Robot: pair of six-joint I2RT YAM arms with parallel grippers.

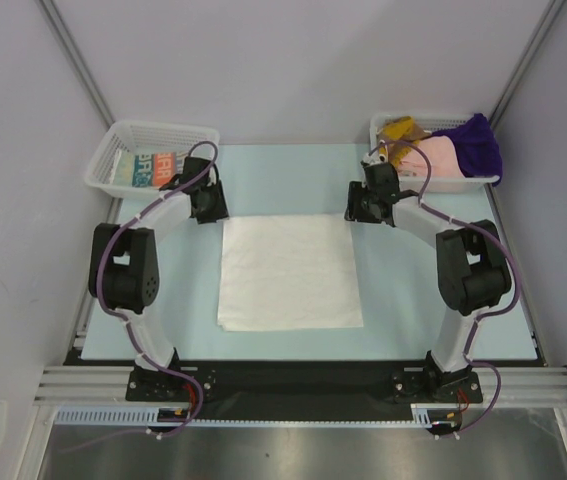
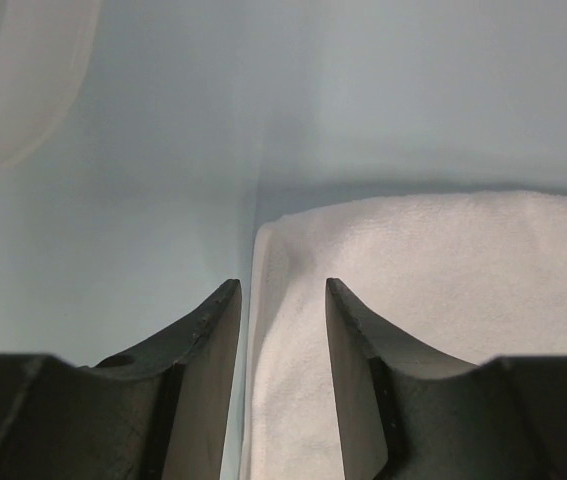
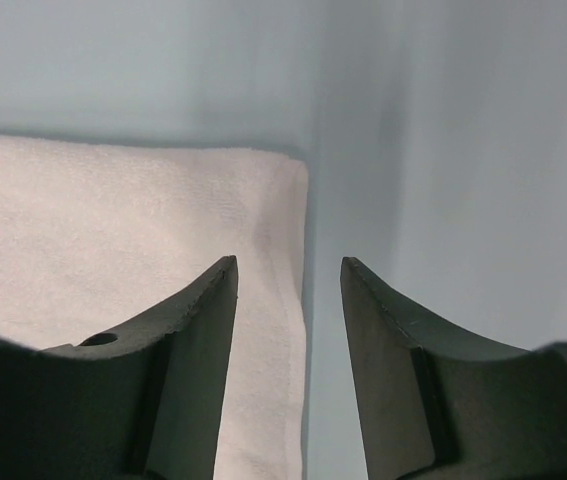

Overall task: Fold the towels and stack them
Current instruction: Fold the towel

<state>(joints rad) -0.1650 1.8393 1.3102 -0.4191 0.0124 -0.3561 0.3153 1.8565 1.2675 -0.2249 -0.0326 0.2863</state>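
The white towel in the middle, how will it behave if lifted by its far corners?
The white towel probably droops: it lies limp and flat on the table. Its thin edge suggests it is light. The fuzzy nap should resist slipping.

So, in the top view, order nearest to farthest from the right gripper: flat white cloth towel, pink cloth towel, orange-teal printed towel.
1. Flat white cloth towel, its far corner beside the right gripper.
2. Pink cloth towel, right basket.
3. Orange-teal printed towel, left basket.
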